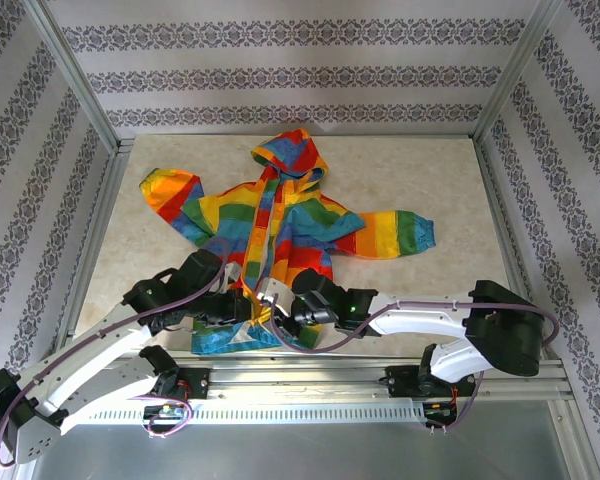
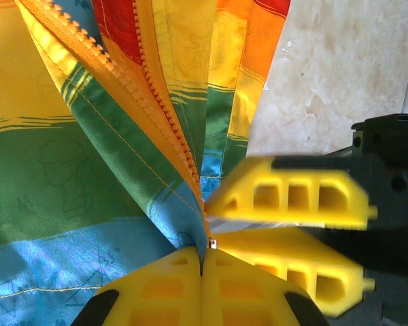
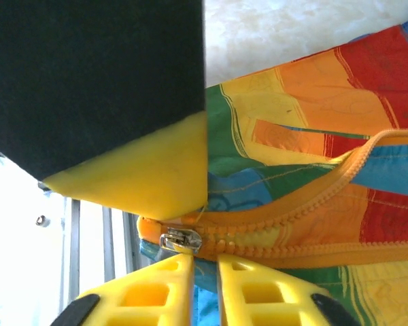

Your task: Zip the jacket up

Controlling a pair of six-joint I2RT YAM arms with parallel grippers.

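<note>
The jacket [image 1: 290, 215] is being judged light, thin and limp. Its fabric is likely to bunch and slide over the smooth tabletop [image 1: 420, 170] rather than resist a pull. It is therefore best anchored at the hem just below the zipper slider [image 3: 180, 240], while the slider's small metal pull is taken as the second hold. That pull is being judged hard, slippery and easily lost. The orange zipper [image 3: 292, 234] is being read as the stiffest part, its two toothed tapes parting and fanning away from the slider.

The jacket is lying spread front-up on the tabletop, with the hood [image 1: 290, 150] at the end farthest from the slider and the hem right beside it. The hem fabric just under the slider is being pinched by the left gripper [image 2: 202, 272], whose fingers are pressed flat together. The right gripper [image 3: 205, 285] is being held at the slider from the opposite side, its fingertips just beside the metal and drawn nearly together with a thin slit between them. The pull is not being clamped in that slit.
</note>
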